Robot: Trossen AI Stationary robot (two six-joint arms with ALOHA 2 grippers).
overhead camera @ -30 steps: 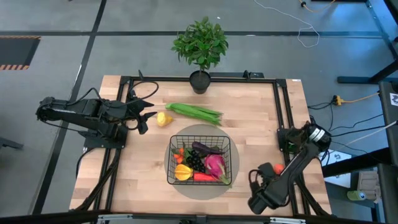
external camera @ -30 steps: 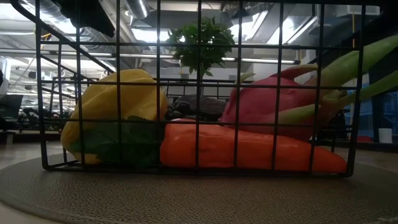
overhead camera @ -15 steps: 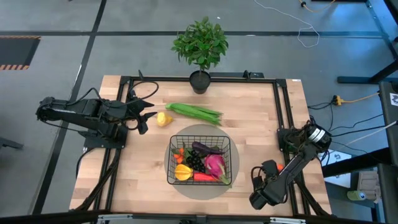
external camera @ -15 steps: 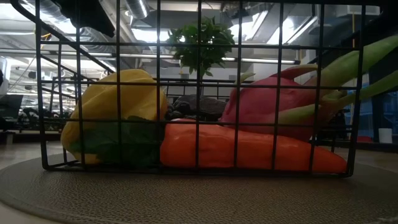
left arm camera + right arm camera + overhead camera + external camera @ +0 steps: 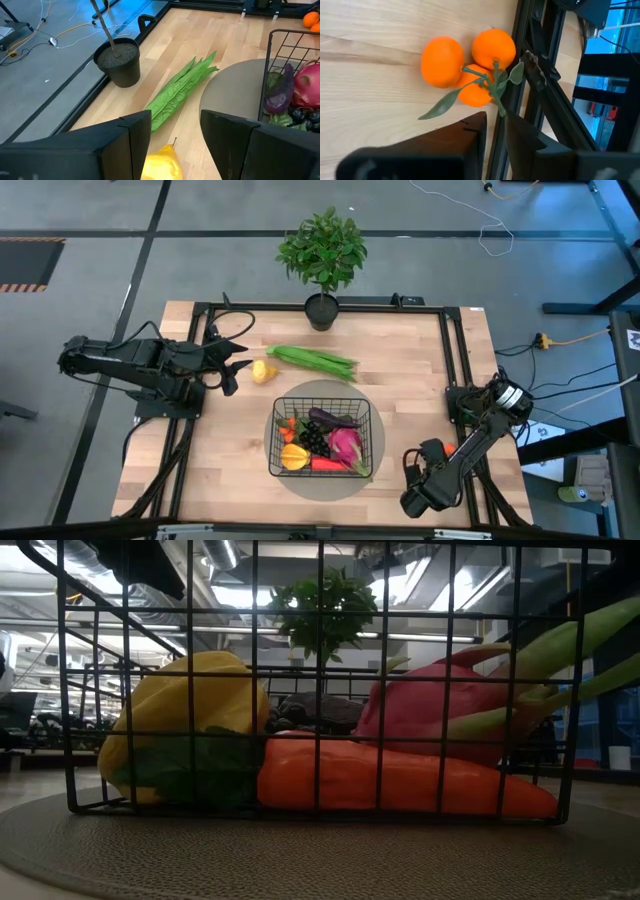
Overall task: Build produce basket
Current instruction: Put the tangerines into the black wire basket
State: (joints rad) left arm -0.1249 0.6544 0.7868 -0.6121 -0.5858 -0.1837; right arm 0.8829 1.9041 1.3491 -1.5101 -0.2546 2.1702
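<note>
- Left gripper (image 5: 175,145): fingers part open and holding nothing, at the table's left side, aimed toward the table's middle.
- Yellow pear (image 5: 263,371): on the bare wood just ahead of those fingertips, between them in the left wrist view.
- Green beans (image 5: 312,361): just past the pear, long axis running away from the left gripper.
- Basket (image 5: 326,440): on the round mat, already holding several produce items.
- Right gripper (image 5: 492,130): nearly closed, holding nothing, near the table's front-right corner beside the orange mandarins (image 5: 467,62).
- Judgement: the left arm is nearer the pear; it needs to reach well down.
</note>
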